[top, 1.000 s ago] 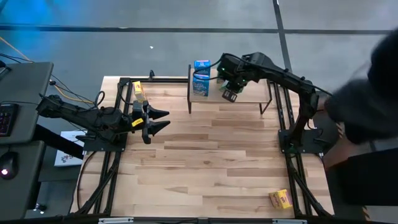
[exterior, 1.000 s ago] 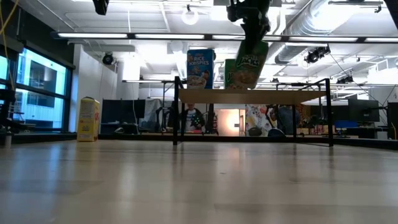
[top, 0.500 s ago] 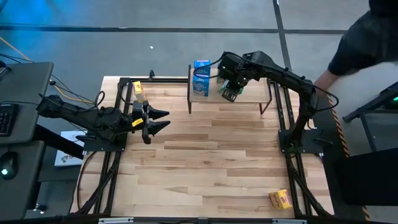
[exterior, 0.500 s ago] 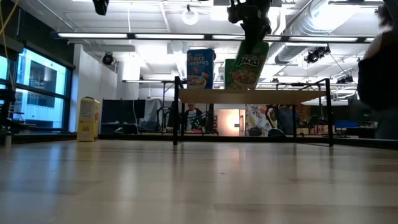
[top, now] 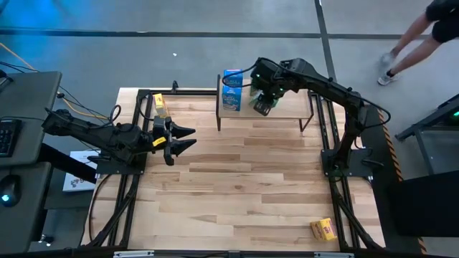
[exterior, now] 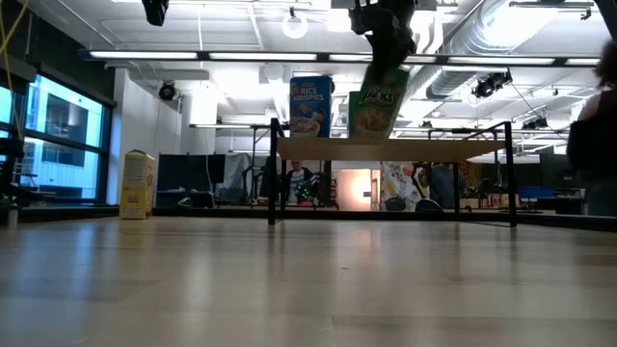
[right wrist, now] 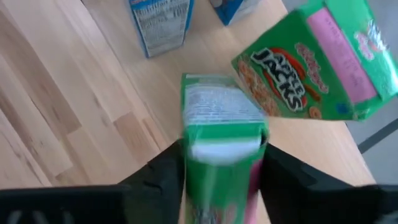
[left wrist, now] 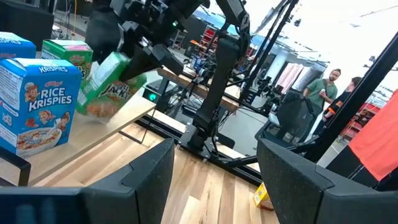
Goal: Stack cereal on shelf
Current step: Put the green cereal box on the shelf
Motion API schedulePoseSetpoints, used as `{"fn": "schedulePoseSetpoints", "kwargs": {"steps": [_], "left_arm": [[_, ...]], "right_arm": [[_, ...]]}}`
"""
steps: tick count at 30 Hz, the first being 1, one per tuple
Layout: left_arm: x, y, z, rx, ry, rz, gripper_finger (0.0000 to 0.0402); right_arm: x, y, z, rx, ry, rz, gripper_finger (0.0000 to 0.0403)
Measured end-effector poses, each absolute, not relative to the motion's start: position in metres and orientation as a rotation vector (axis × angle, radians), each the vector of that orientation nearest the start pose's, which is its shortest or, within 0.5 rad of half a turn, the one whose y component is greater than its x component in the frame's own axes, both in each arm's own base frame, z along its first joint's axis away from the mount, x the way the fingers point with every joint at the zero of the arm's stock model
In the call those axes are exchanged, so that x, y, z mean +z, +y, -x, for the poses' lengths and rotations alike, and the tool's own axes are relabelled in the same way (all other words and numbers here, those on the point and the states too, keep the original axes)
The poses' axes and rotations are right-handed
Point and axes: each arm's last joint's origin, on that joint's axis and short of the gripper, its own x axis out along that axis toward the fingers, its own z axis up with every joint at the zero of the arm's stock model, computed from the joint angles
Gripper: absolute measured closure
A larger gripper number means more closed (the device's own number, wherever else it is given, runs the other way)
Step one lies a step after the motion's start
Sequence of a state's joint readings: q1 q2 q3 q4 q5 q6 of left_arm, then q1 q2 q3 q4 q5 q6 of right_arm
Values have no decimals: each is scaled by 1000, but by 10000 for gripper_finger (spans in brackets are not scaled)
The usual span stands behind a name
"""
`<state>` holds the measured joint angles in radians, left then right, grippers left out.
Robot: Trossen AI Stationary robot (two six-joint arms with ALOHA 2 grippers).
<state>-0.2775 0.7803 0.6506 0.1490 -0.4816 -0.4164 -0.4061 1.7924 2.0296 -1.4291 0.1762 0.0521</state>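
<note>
Light-wood shelf [top: 283, 109] carried a blue Rice Krispies box [exterior: 310, 106] and the green Apple Jacks box [exterior: 378, 109], tilted between the right gripper's [top: 264, 97] fingers; only its wrist view showed a second green box [right wrist: 323, 62] behind; left gripper [top: 188, 139] hung spread; yellow boxes [top: 323, 229] lay apart.

**Colours we see on the table**

We see a blue Rice Krispies box [exterior: 310, 106], a green Apple Jacks box [exterior: 378, 109] (white lettering, pink side panel), two yellow boxes [top: 160, 105] [top: 324, 229], a pale-wood shelf [top: 290, 108] on black legs, and dark arms.
</note>
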Motion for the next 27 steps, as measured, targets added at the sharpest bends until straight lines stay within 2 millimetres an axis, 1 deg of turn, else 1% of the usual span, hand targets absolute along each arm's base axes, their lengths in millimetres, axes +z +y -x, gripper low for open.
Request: {"fn": "schedulePoseSetpoints", "kwargs": {"steps": [3, 5, 18, 23, 27], "left_arm": [[319, -35, -173, 198, -60, 422, 181], [319, -35, -173, 198, -57, 421, 181], [318, -35, -173, 198, -56, 421, 181], [318, -35, -173, 198, -56, 421, 181], [317, -35, -173, 201, -43, 415, 181]], "right_arm": [[388, -138, -309, -543, 1180, -182, 225], [388, -138, -309, -541, 1181, -182, 218], [390, -141, -312, -558, 1147, -109, 215], [398, -141, -312, -554, 1078, -76, 215], [410, -139, -307, -568, 1001, -65, 215]]}}
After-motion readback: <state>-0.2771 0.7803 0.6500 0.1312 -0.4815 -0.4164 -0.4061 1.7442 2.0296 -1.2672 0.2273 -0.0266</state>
